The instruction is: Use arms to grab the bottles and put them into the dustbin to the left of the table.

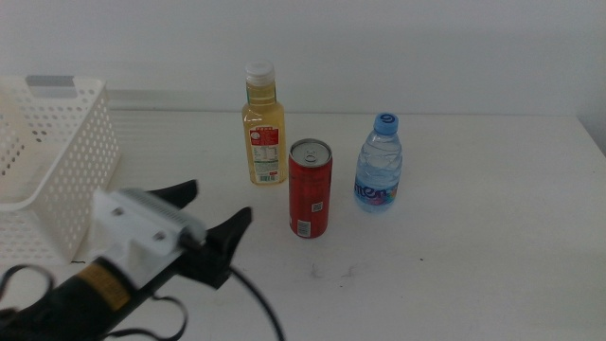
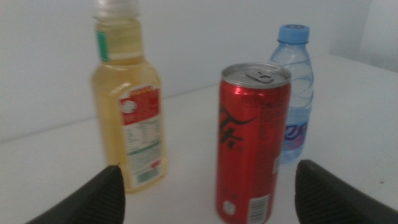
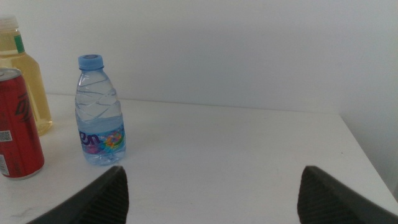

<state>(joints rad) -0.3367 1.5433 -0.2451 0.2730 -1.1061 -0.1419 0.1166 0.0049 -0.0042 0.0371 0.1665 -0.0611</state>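
Starting at your left, you have one dustbin (image 1: 59,152) at the table's (image 1: 473,256) left edge, its open top well clear of the drinks. Your left gripper (image 1: 216,224) sits low and just right of it, jaws spread wide and holding nothing, aimed toward the middle of the table. Straight ahead of those jaws stands the red can (image 1: 310,188), upright, its long axis vertical; in the left wrist view the can (image 2: 252,142) sits between the two jaw tips but farther off, not yet inside them. So the left arm looks like the nearer one for it.

Count three containers, all upright: one yellow juice bottle (image 1: 262,126) behind and left of the can, the one can, then one water bottle (image 1: 379,163) to its right.

Your right gripper (image 3: 211,186) waits off the middle view, jaws likewise apart and empty, with the water bottle ahead of it.
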